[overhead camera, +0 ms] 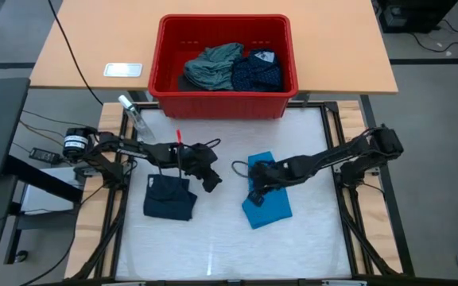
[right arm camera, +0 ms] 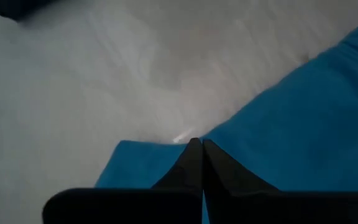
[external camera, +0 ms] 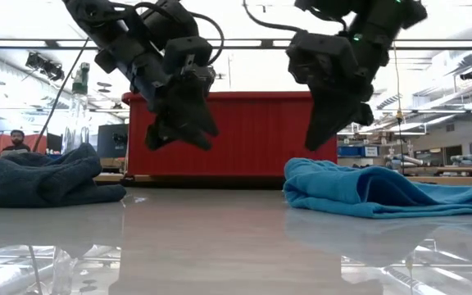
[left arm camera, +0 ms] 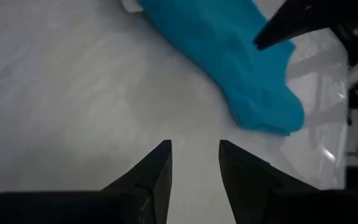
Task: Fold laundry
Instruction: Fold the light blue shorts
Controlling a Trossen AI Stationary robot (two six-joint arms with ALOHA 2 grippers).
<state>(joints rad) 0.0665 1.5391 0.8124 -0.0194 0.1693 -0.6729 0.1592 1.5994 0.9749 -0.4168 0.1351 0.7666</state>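
The closed, empty right gripper (overhead camera: 254,193) hangs directly above the bright blue folded cloth garment (overhead camera: 267,202), the garment's long axis running toward the red plastic bin (overhead camera: 223,97), while the part-open, empty left gripper (overhead camera: 211,181) waits just beside it.

blue garment (right arm camera: 303,118) cropped, bin (overhead camera: 223,95) laundry perhaps overlapping
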